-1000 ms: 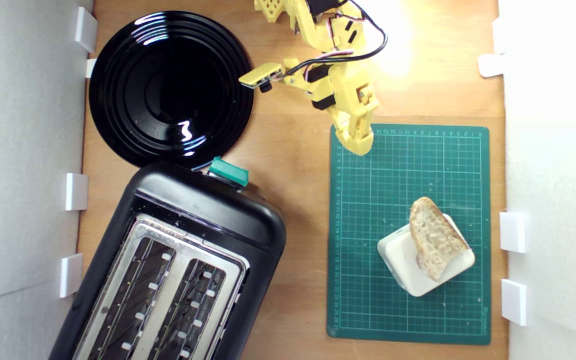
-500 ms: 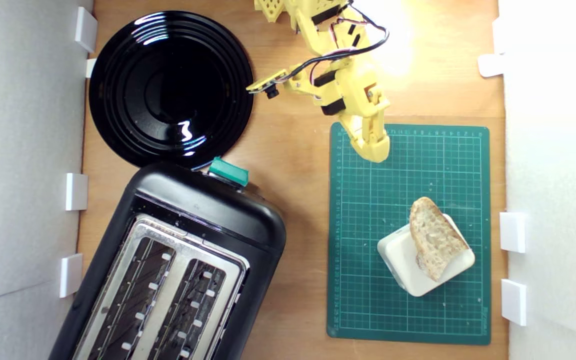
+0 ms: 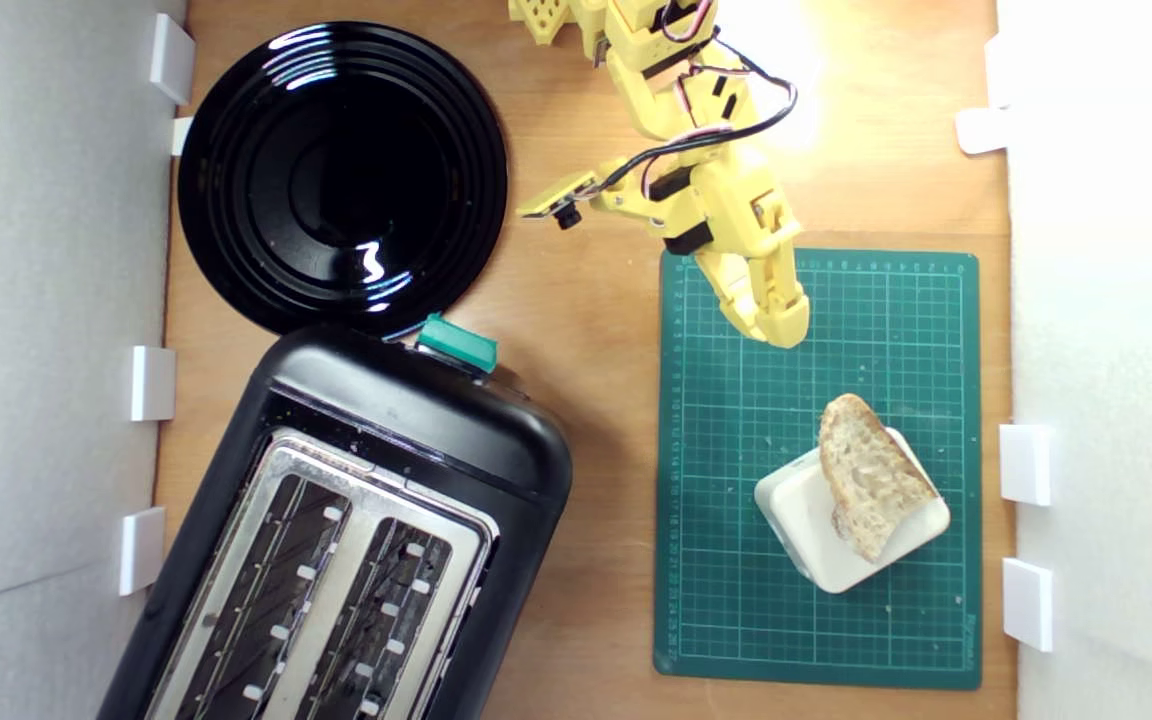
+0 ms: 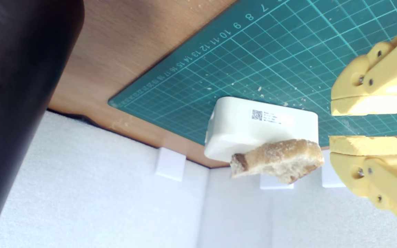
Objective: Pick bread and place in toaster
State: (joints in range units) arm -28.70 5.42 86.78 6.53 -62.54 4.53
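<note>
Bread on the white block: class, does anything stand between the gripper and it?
Nothing visible does. The gripper hangs over bare green mat, and only open mat lies between it and the bread, which rests atop the white block.

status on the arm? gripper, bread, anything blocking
Gripper open, empty, above the green mat, short of the bread. Bread lies on the white block, untouched. Path to it clear; toaster slots empty.
</note>
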